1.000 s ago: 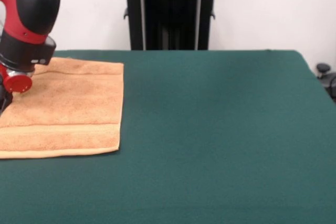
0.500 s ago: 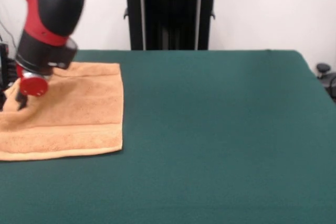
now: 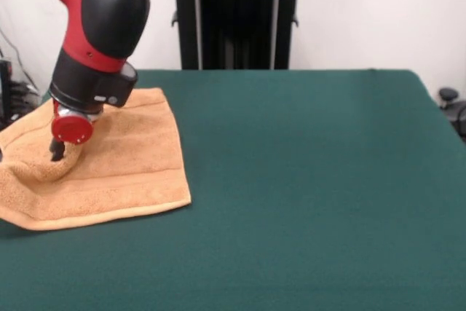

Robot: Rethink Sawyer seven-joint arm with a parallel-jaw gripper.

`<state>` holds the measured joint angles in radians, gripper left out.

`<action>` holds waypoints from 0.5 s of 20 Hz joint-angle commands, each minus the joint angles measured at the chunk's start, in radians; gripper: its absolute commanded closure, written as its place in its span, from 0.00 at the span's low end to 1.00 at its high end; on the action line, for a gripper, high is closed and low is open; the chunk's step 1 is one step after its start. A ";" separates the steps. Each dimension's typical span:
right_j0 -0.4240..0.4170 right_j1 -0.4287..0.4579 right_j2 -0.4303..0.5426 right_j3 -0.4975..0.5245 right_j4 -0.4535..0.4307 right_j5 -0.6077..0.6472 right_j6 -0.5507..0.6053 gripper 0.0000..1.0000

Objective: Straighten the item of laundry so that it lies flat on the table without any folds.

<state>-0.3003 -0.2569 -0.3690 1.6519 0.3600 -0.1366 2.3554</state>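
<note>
Orange towel (image 3: pixel 109 165) at table (image 3: pixel 313 180) left edge, gripper (image 3: pixel 57 152) pressed into a bunched fold, grip unclear

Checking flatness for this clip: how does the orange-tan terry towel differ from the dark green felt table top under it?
The orange-tan terry towel is fluffy and light; the dark green felt table top is smooth and dark. The towel is bunched and dented where the gripper meets it; the table lies flat. The towel covers only one corner area; the table is far wider. Both are matte, with straight edges.
</note>
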 commanded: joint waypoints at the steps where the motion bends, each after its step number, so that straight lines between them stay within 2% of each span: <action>1: 0.048 0.026 0.195 0.090 0.074 0.047 0.243 0.00; 7: 0.058 0.030 0.209 0.094 0.098 0.030 0.258 0.00; 10: 0.093 0.056 0.216 0.092 0.152 -0.013 0.307 0.00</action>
<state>-0.2945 -0.2553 -0.3649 1.6610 0.4166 -0.1407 2.3554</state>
